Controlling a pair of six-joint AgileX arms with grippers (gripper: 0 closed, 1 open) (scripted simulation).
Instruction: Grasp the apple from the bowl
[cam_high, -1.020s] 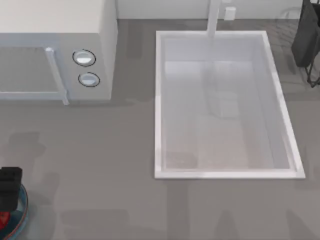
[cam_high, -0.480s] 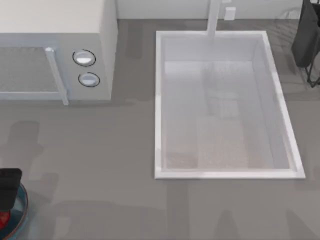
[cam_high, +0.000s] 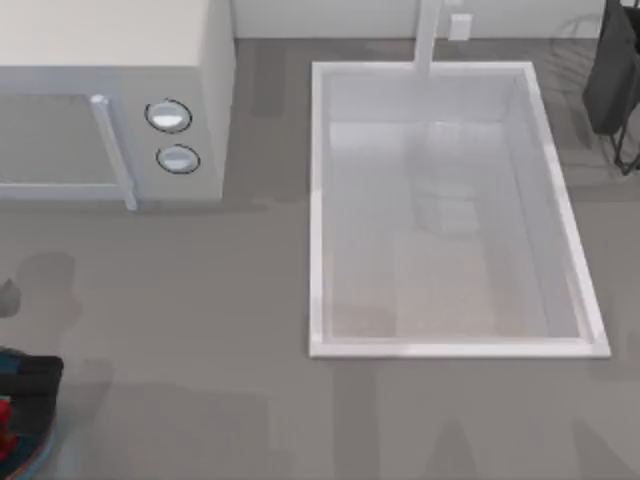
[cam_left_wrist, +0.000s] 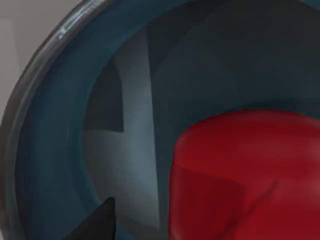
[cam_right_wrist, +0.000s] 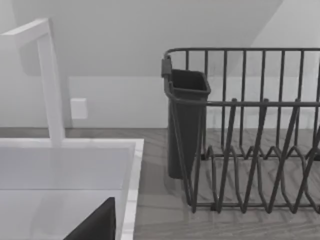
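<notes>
top view | left gripper (cam_high: 18, 400) sits right over the bowl (cam_high: 35, 452), can't tell how its fingers stand | apple (cam_left_wrist: 250, 175) inside the bowl, just below the gripper | bowl well left of the sink (cam_high: 450, 210)

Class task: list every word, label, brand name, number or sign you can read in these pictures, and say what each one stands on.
None: no readable text in any view.
Microwave: its two round dials carry no legible marks.
Apple, bowl, sink, dish rack: all plain, no labels or numbers.
</notes>
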